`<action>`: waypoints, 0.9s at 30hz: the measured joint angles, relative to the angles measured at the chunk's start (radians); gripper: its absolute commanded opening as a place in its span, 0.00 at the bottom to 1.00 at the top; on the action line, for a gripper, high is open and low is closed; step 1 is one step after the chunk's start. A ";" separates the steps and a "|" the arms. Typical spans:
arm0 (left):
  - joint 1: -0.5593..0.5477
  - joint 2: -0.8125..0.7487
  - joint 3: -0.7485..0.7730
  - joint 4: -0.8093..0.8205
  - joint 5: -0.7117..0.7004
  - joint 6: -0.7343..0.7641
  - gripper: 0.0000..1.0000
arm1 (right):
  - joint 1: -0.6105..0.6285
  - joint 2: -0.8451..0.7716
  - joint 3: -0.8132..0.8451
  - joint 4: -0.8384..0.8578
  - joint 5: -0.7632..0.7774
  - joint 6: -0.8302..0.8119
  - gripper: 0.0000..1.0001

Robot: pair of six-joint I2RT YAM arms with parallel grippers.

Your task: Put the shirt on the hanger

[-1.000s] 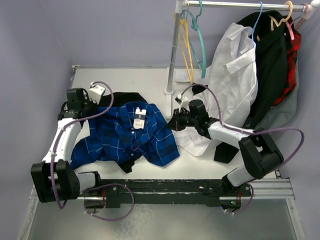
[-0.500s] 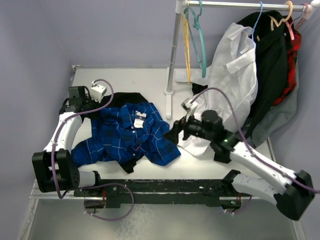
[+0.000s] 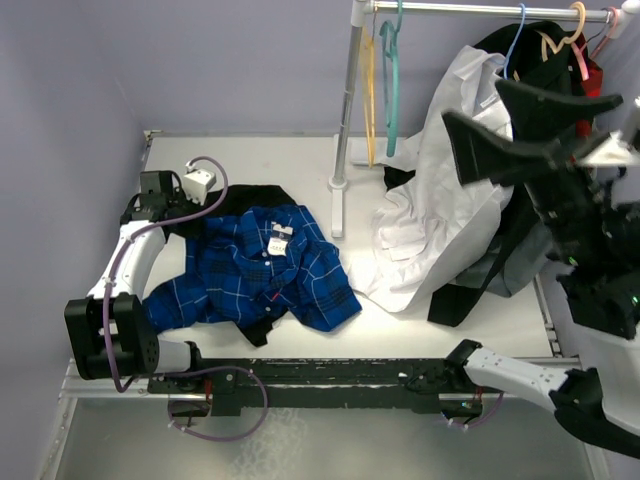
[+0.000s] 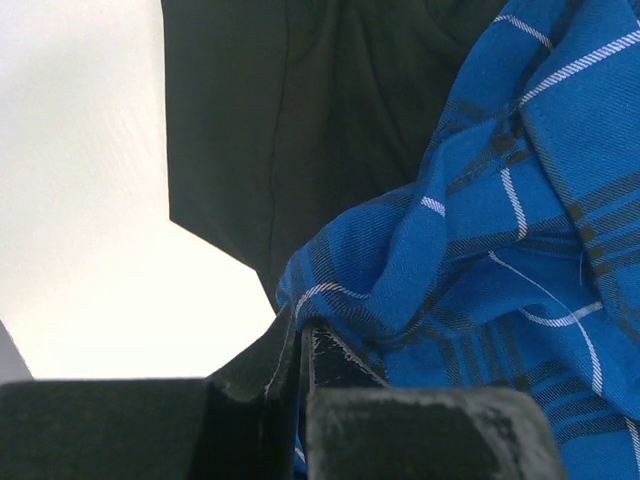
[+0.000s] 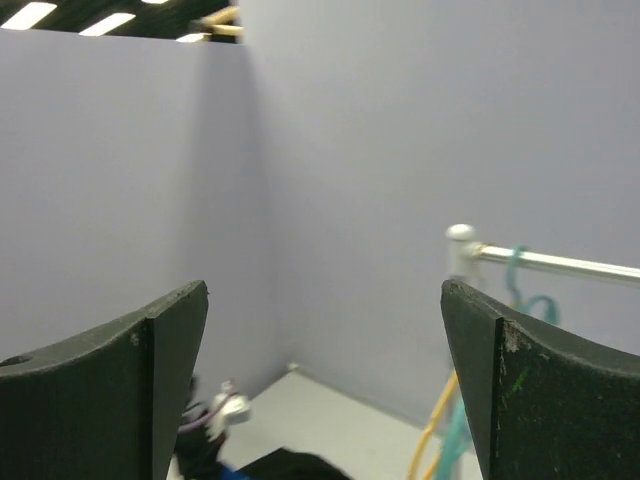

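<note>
The blue plaid shirt (image 3: pixel 255 275) lies crumpled on the white table, its neck label facing up. My left gripper (image 3: pixel 160 203) is at the shirt's far left edge. In the left wrist view its fingers (image 4: pixel 330 365) are pressed together with a fold of the shirt (image 4: pixel 480 260) pinched at their tips. The teal hanger (image 3: pixel 390 75) hangs from the rail by its hook, next to a yellow hanger (image 3: pixel 369 100). My right gripper (image 3: pixel 472 100) is raised high above the table, wide open and holding nothing. In its own view the right gripper (image 5: pixel 322 287) faces the purple wall, with the teal hanger (image 5: pixel 517 285) at the right.
A black garment (image 3: pixel 250 197) lies under the shirt's far edge. A white shirt (image 3: pixel 450 190) and dark clothes (image 3: pixel 545 140) hang from the rail (image 3: pixel 480 9) and spill onto the table. The rail's post (image 3: pixel 345 120) stands mid-table. Purple walls close in the left and back.
My right arm has lifted from the table beside the shirt's right edge to high above it, and its jaws have opened wide. The left gripper has stayed at the shirt's edge.
</note>
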 measured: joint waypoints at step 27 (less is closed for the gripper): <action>0.000 0.000 0.000 -0.013 0.017 -0.026 1.00 | -0.232 0.686 0.338 -0.321 0.365 0.019 0.80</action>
